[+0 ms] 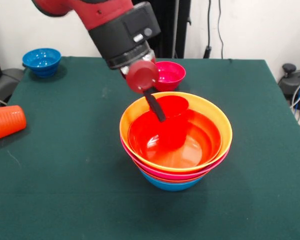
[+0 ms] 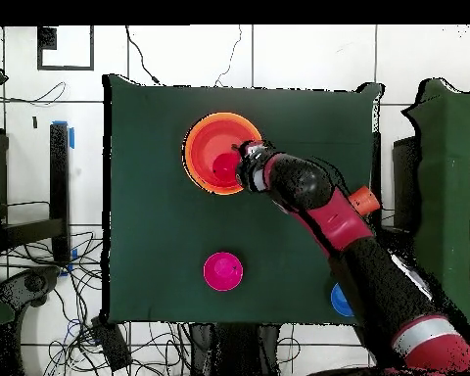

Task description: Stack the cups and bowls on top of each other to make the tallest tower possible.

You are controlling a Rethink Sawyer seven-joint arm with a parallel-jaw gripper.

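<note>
The tower (image 1: 176,176) stands mid-table: nested bowls with a blue bowl (image 1: 171,184) as base, a pink rim, a yellow-orange bowl (image 1: 215,116) and a red-orange bowl (image 1: 200,145) on top. In the overhead view the tower (image 2: 202,149) is near the table's top edge. The smooth red cup (image 1: 174,111) stands upright inside the top bowl, toward its far side. My gripper (image 1: 161,117) reaches down into the bowl, with a black finger (image 1: 154,105) against the cup's left rim. It appears shut on the cup's wall. The second finger is hidden.
A ribbed orange cup (image 1: 6,121) lies on its side at the table's left edge. A small blue bowl (image 1: 41,61) sits at the far left corner. A small magenta bowl (image 1: 170,75) stands just behind the tower, partly behind my wrist.
</note>
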